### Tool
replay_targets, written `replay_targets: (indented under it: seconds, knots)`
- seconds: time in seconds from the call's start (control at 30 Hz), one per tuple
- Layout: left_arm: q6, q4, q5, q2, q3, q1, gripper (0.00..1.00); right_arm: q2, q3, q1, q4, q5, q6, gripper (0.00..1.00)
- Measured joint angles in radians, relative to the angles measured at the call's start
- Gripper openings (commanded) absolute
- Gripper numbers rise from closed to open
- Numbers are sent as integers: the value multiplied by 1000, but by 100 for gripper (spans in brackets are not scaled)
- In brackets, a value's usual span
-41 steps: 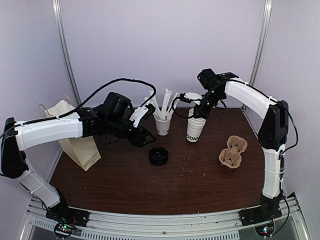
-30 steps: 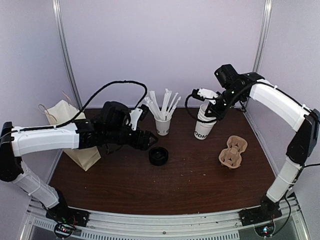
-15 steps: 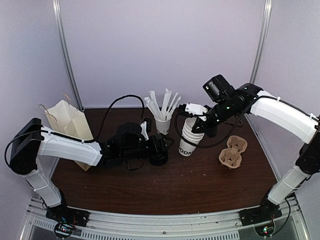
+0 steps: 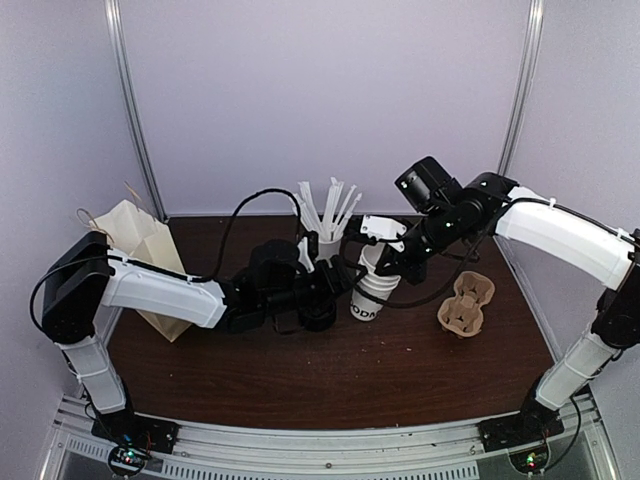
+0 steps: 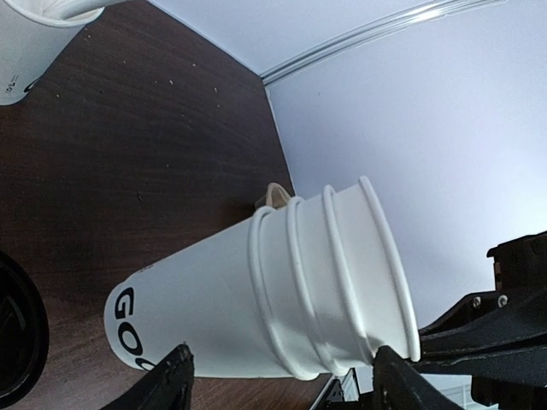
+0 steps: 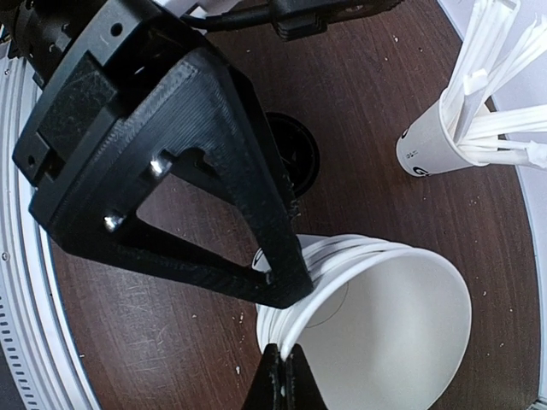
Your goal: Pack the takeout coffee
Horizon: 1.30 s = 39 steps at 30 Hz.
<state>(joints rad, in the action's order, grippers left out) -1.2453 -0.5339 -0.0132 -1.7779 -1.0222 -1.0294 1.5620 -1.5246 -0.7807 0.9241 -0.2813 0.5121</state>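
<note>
1. movement first: against the earlier top views, the right gripper [image 4: 385,262] has carried the stack of cups [image 4: 367,292] toward the table's [image 4: 300,380] front. the left gripper [image 4: 325,292] has swung low across from beside the paper bag [image 4: 140,245] to meet it.
2. right gripper: pinched shut on the stack's top rim, one finger inside and one outside. the stack leans; whether its base rests on the table i cannot tell.
3. left gripper: jaws wide, standing by the stack's upper, rimmed part, seemingly not yet touching.
4. meaning, as i judge it: one arm steadies the stack so the other can pull a single cup free, which puts the task at an early stage.
5. takeout coffee: no lidded cup shows in any view. the black lid [image 4: 318,318] lies just beside the stack at its 9 o'clock.
6. views: the left wrist view shows several nested rims and dark lettering near the base. the right wrist view alone shows the rim pinch. only the top view shows the bag and, at the stack's 3 o'clock, the cup carrier [image 4: 467,303].
</note>
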Motion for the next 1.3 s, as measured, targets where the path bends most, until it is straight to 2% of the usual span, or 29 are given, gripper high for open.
replay_targets:
  seconds: [0.27, 0.5, 0.9, 1.1, 1.3]
  knots:
    - [-37, -12, 10, -21, -7, 0, 70, 0, 12, -5, 0, 14, 0, 0]
    - [-86, 77, 11, -55, -69, 0, 68, 0, 37, -5, -12, 68, 10, 0]
    - [-164, 177, 13, -127, -71, 10, 67, -2, 21, -11, -28, 87, 23, 0]
    - [-148, 184, 13, -128, -71, 10, 68, -5, 4, -12, -28, 90, 35, 0]
    - [-47, 200, 0, -85, -71, 9, 69, -14, -92, -13, 24, 107, 56, 0]
